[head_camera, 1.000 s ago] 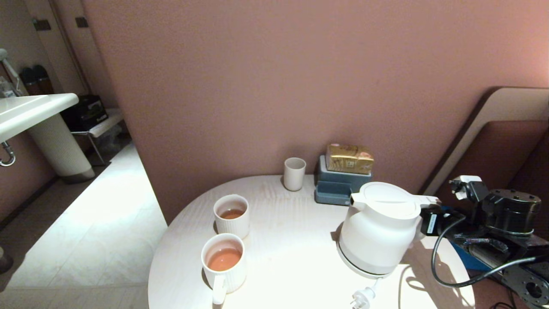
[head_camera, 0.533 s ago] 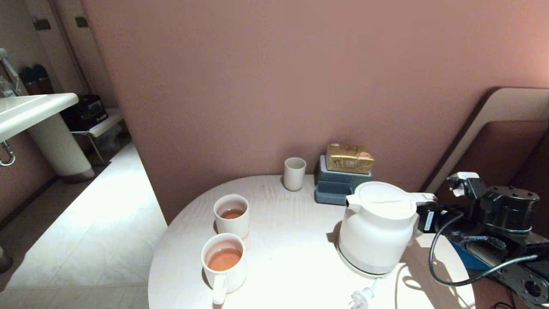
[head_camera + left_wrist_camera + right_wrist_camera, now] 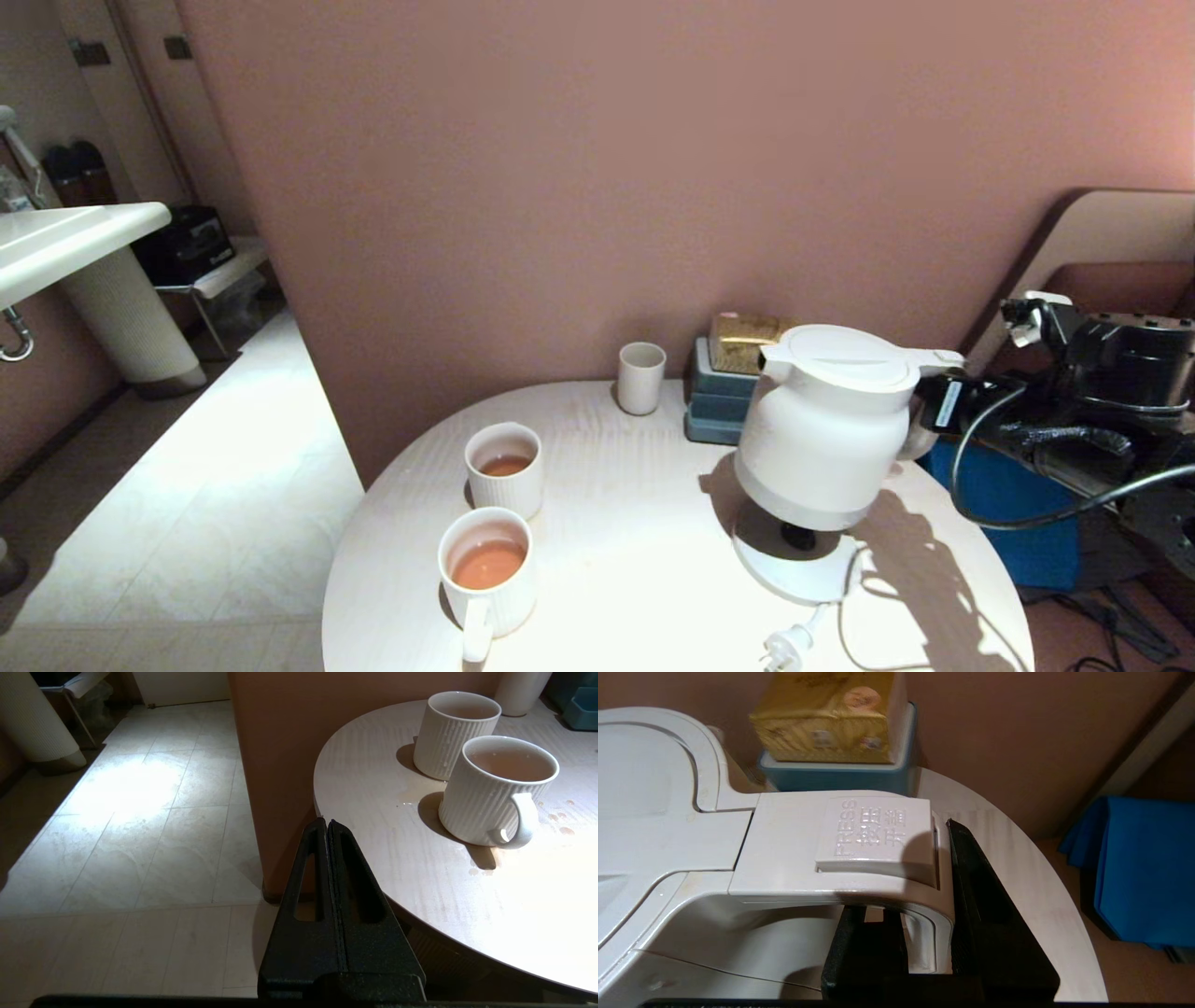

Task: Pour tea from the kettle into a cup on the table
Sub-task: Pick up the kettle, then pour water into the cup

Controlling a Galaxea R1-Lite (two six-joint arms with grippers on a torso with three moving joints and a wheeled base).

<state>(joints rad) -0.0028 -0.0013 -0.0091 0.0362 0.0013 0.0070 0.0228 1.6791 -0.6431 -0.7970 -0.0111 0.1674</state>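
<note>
1. Left gripper (image 3: 329, 826), fingers pressed together and empty, hangs off the table's (image 3: 616, 560) left edge.
2. Two filled cups (image 3: 495, 523) crowd that edge; mid-table lies bare.
3. Kettle (image 3: 826, 429) hangs above its base (image 3: 794, 569) near the right edge, right gripper (image 3: 924, 933) clamping its handle.

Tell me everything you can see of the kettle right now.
The kettle is white and looks like plastic, with a rounded body, flat shut lid, short spout facing the cups and a loop handle with a PRESS button on top. It hangs nearly upright in the air above its round base, clear of the table. The right tool is shut on its handle; nothing else touches it.
</note>
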